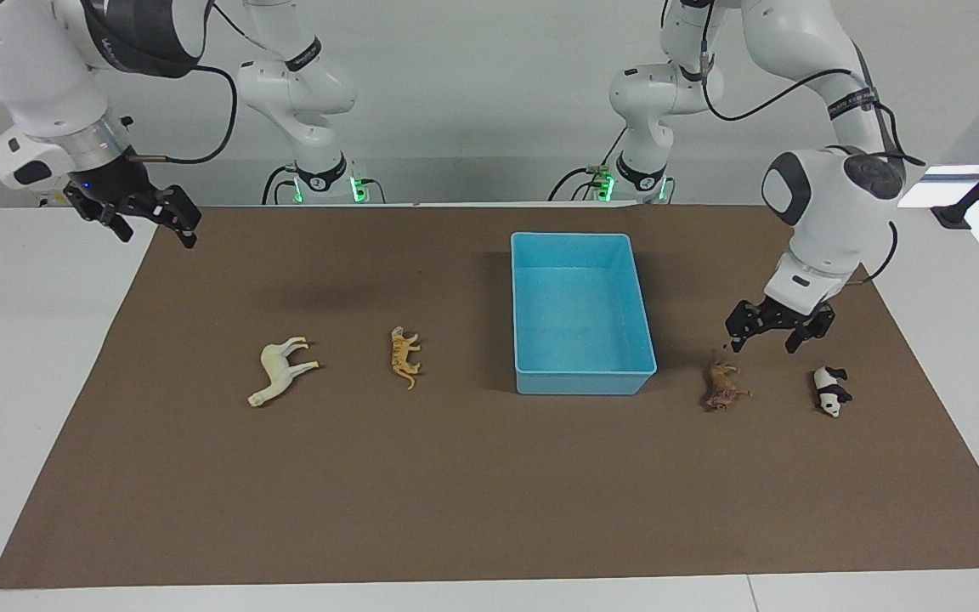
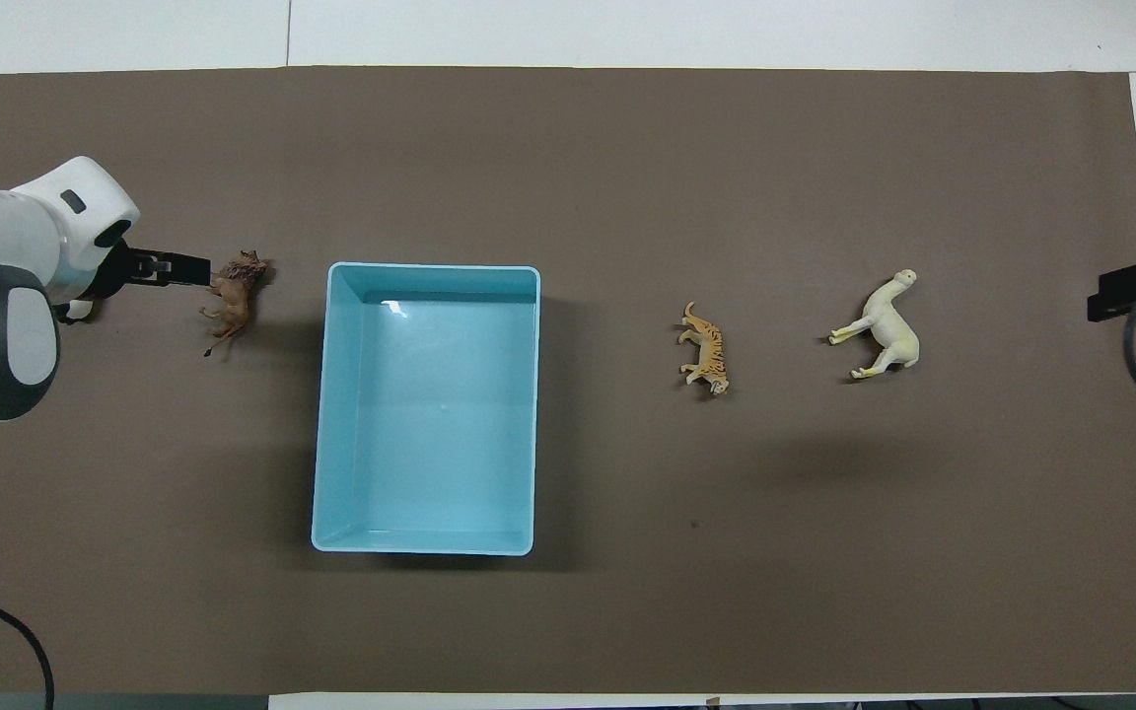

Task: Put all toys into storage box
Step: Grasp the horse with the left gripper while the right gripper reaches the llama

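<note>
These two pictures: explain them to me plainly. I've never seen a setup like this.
Two white robot arms work at a table covered by a brown mat. One picture looks across at them; the other looks down from above their end.

On the mat lie a blue storage box, empty, and four toy animals: horse, tiger, lion, panda.

The left gripper hangs open above the mat between lion and panda, holding nothing. The right gripper waits open above the mat's short edge.

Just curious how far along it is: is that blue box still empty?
Empty. The light blue storage box shows only bare floor in both views; the horse, tiger, lion and panda all lie outside on the brown mat.
</note>
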